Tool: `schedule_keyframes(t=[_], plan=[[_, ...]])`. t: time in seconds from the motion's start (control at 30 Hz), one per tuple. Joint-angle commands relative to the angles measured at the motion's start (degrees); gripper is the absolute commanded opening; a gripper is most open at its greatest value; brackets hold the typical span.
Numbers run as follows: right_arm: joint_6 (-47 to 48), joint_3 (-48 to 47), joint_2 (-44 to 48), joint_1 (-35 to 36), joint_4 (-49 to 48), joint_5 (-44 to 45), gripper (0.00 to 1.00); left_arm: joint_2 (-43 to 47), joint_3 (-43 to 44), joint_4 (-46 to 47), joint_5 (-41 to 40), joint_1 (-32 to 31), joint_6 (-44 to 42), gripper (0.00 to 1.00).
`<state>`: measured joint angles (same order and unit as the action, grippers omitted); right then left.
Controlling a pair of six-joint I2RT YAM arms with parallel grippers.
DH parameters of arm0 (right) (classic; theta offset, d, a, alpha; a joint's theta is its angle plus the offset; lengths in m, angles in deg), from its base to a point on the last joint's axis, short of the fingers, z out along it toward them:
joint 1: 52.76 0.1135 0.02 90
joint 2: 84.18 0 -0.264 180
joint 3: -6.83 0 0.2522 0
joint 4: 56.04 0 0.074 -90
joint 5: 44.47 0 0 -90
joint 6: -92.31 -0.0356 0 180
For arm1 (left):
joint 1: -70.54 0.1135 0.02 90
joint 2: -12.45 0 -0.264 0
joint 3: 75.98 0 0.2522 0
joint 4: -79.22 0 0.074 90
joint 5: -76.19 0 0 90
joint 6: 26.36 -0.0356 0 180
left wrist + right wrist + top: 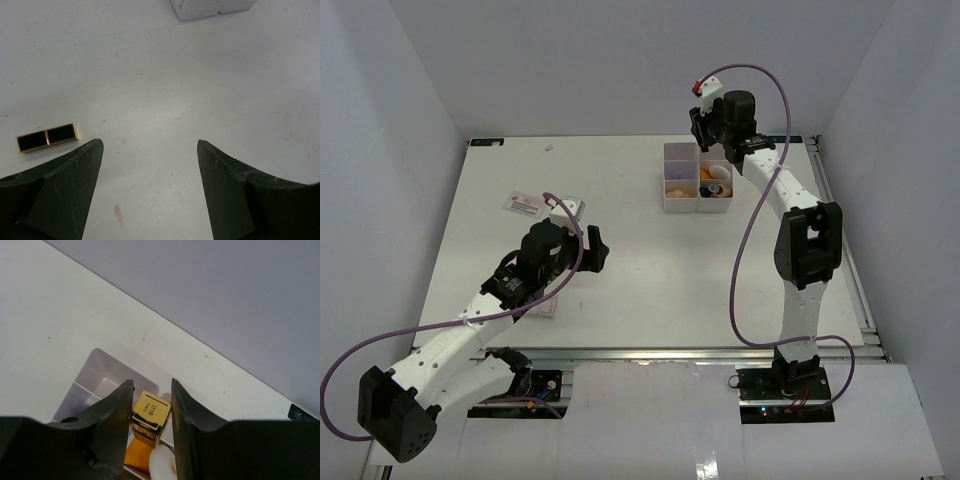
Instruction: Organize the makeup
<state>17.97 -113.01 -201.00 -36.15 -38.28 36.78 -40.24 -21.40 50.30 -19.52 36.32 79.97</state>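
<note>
Over the far side of the table [640, 275], the right arm is stretched out almost to its full reach, and its wrist is bent down above the white compartment box [695, 182]. The right pincer [152, 383] is closed on a gold square tube [150, 414], whose end face, marked 01B, is seen between the two fingers. The tube is held above the box, over a compartment in which an orange piece [136, 456] and a white oval piece [162, 465] are lodged; whether the tube touches them cannot be told.

On the near left, the left arm is folded at the elbow and its forearm is extended forward, well above the middle of the table. The left pincer [150, 145] is spread wide and nothing is held in it. A black-and-gold lipstick tube [47, 137] is laid flat on the table just outside the finger at the left of the wrist view, apart from it. A corner of the box is seen well ahead of this pincer.
</note>
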Motion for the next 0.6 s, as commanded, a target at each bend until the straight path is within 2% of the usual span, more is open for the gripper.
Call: schedule_keyframes(t=[0.0, 0.4, 0.57], plan=[[5.12, -4.3, -3.7, -0.01, -4.38, 5.14, 0.08, 0.74, -0.21, -0.67, -1.96, 0.1, -0.25, 0.87], [8.15, -2.01, -5.33, -0.83, -9.2, 6.97, 0.09, 0.43, -0.39, -0.66, -2.22, 0.12, -0.1, 0.88], [8.36, -1.62, -6.42, -1.49, -10.12, 7.43, 0.2, 0.16, -0.53, -0.66, -2.61, 0.12, 0.12, 0.88]])
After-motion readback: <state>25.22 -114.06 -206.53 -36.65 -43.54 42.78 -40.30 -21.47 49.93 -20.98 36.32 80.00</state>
